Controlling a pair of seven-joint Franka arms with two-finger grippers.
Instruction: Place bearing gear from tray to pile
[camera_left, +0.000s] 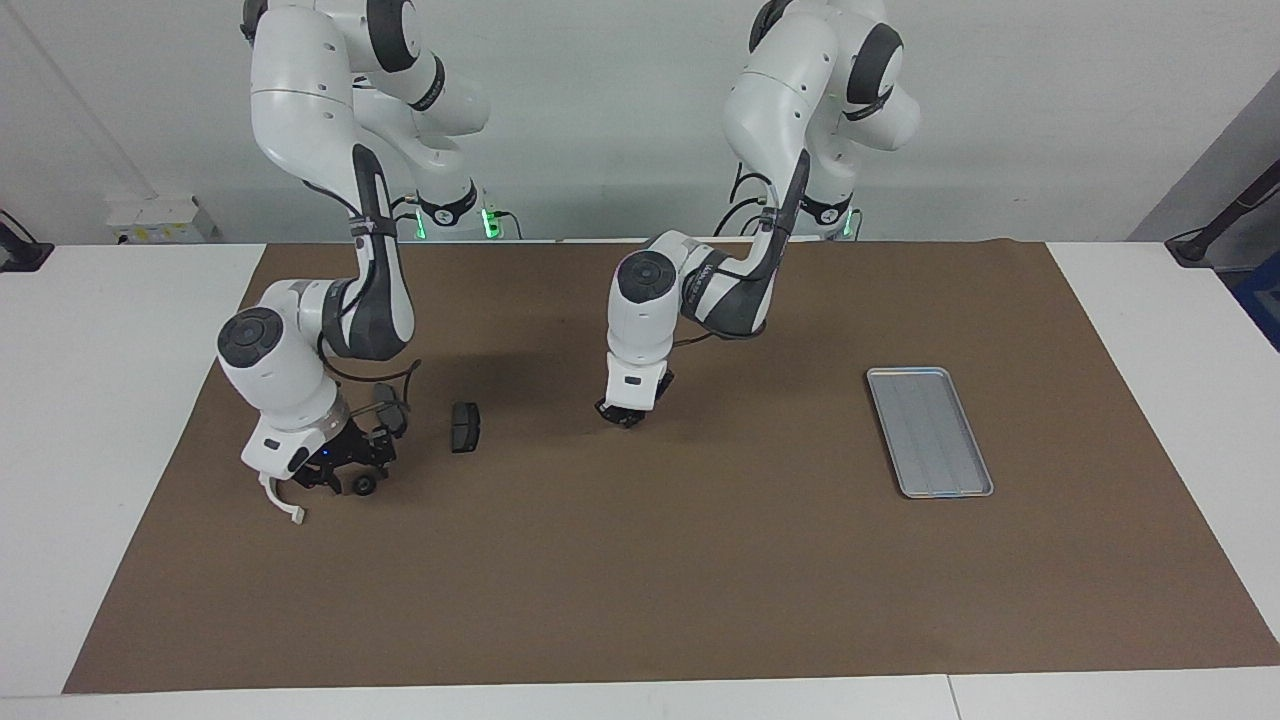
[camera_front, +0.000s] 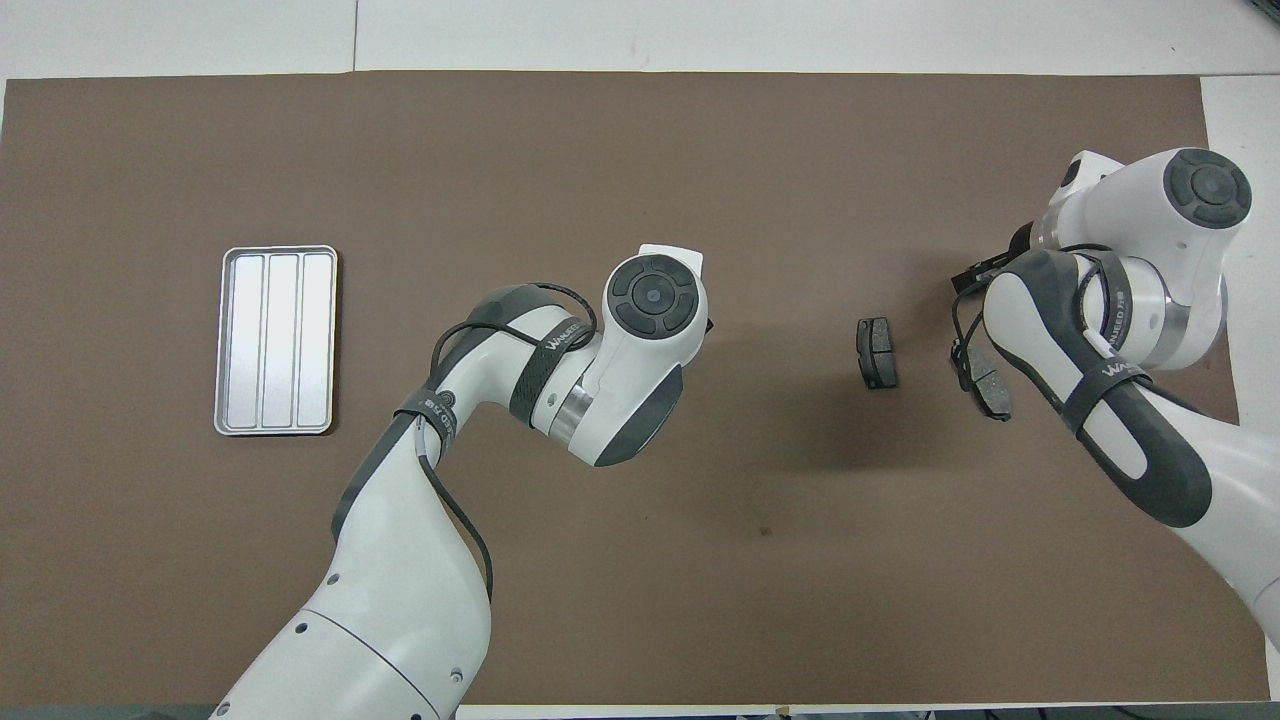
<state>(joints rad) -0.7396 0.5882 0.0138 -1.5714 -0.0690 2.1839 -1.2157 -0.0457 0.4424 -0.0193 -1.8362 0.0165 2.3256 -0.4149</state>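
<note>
The bearing gear (camera_left: 363, 486), a small dark wheel, lies on the brown mat by the pile. My right gripper (camera_left: 347, 472) stands low over it with its fingers spread and the gear at one fingertip. The pile is a white curved bracket (camera_left: 281, 503) and two dark grey pads (camera_left: 465, 427) (camera_left: 391, 412), which also show in the overhead view (camera_front: 877, 352) (camera_front: 986, 382). The silver ridged tray (camera_left: 930, 432) (camera_front: 276, 340) lies bare toward the left arm's end. My left gripper (camera_left: 622, 413) hangs partly open, most likely holding something, low over the mat's middle. In the overhead view my left gripper is hidden under its wrist.
The brown mat (camera_left: 700, 580) covers most of the white table. A wide bare stretch of mat lies between the pile and the tray. The right arm's cable loops over the pad nearest to it.
</note>
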